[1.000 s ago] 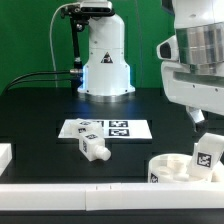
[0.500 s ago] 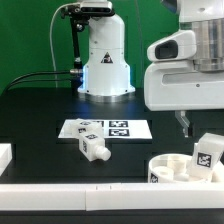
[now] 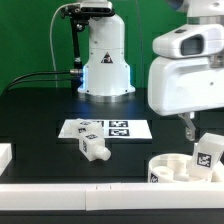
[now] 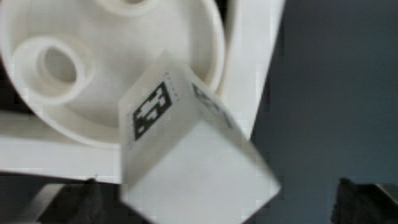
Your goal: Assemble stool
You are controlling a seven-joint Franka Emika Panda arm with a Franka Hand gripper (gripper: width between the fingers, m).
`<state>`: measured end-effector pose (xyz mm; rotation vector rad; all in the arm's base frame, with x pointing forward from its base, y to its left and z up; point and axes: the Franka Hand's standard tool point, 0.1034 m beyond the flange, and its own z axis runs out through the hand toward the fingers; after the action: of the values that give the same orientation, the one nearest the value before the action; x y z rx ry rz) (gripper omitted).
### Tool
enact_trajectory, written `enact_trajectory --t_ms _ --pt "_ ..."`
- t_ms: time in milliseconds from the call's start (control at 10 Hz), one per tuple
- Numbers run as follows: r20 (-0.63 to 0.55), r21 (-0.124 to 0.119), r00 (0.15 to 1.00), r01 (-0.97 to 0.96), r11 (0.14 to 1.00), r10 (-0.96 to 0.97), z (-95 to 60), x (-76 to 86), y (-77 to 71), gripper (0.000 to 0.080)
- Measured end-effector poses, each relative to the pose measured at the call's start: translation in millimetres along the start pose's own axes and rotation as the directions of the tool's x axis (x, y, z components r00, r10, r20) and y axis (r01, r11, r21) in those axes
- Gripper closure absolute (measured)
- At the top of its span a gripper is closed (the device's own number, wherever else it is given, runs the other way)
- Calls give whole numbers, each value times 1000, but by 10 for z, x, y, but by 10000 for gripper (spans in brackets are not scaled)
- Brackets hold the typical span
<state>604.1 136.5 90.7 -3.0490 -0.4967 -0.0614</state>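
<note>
The stool's round white seat [image 3: 172, 166] lies at the exterior view's lower right, its holes facing up [image 4: 71, 80]. A chunky white leg [image 3: 208, 151] with a black-and-white tag leans tilted on the seat's right side. In the wrist view this leg [image 4: 187, 140] fills the middle, its near end between my dark fingertips [image 4: 63, 205]. My gripper [image 4: 217, 205] is open, hanging just above the leg, and grips nothing. In the exterior view one finger [image 3: 186, 125] shows under the big white hand. Another tagged leg [image 3: 92, 148] lies on the black table, left of centre.
The marker board [image 3: 106, 128] lies flat in the middle of the table, in front of the robot's white base [image 3: 105, 60]. A long white rail [image 3: 90, 192] runs along the front edge, and a short white block [image 3: 5, 155] sits at the left edge.
The hand has turned in place over the leg on the seat. The jaws stayed open. The parts have not moved.
</note>
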Motion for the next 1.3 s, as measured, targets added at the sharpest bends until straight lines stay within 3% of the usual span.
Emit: enact_trajectory --t_ms 300,500,700,1100,1300 --pt "-23 -27 988 150 988 -151 1 -7 76 150" --pt "3 -24 951 310 950 -310 48 -58 145 150" --pt "15 -69 848 529 846 -530 42 -24 217 150" --pt "66 -78 721 693 716 -690 153 -25 242 150" --pt "68 -80 724 690 719 -687 151 -20 257 150"
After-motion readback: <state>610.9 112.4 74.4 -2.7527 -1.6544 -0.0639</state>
